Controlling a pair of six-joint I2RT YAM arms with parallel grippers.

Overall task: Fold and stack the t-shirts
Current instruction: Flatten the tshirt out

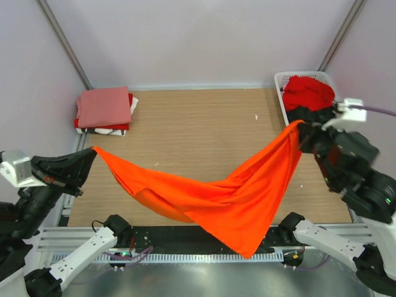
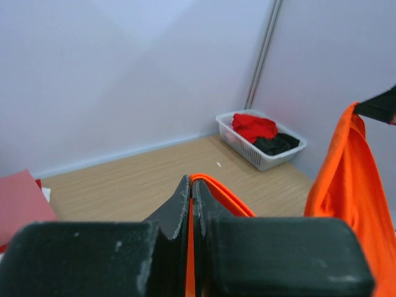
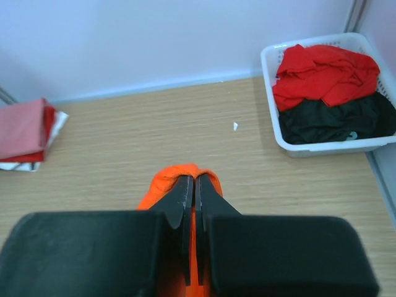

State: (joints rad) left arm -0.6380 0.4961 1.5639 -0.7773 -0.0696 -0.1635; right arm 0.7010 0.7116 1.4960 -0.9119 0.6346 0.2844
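The left gripper is clamped on one end of the orange t-shirt. Its jaws are pressed together with only a thin edge of cloth between them, and it hangs in the air at the side of the table opposite the white basket. The right gripper pinches the other end of the same shirt, its jaws closed just as narrowly on a small bunched fold, and it sits just beside the near end of the basket. Between the two grippers the shirt sags like a hammock. Its lowest point hangs diagonally away from the basket, over the table edge nearest the arm bases. Whether the sagging cloth touches the tabletop cannot be told, nor which part of the shirt each gripper has hold of. In both wrist views the gripper body hides most of the cloth below the fingertips. Inside the basket a red t-shirt fills the far end and a black t-shirt lies at the near end. At the back corner across from the basket, a folded salmon-pink t-shirt tops a small stack, with red and white cloth showing at its edges.
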